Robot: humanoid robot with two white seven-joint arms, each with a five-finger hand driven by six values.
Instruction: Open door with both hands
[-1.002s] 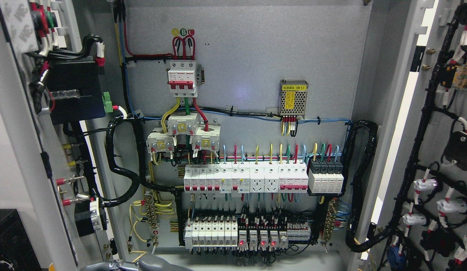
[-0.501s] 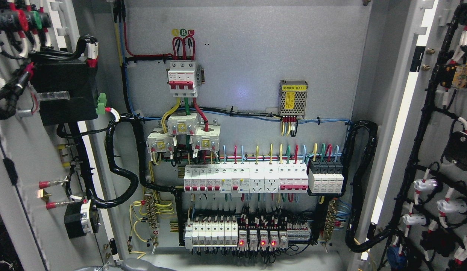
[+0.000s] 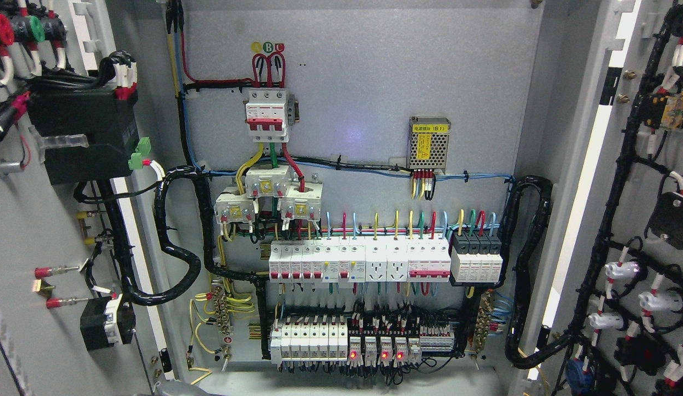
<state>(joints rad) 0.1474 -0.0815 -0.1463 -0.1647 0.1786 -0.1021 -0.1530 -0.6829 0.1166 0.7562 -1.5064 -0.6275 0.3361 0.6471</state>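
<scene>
Left door [image 3: 28, 231] had swung further out vs. a sec. earlier, inner side w/ wiring now facing cam. Right door [image 3: 649, 220] unchanged, wide open. Cabinet [image 3: 363, 82] fully exposed; task judged near done. Hands out of view; grip state unknown.

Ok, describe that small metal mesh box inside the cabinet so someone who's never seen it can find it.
Look at the grey back panel of the open cabinet, right of centre, above the long row of white breakers. The power supply box sits alone there: perforated silver casing with a yellow label, unlike the plastic parts around it.
</scene>
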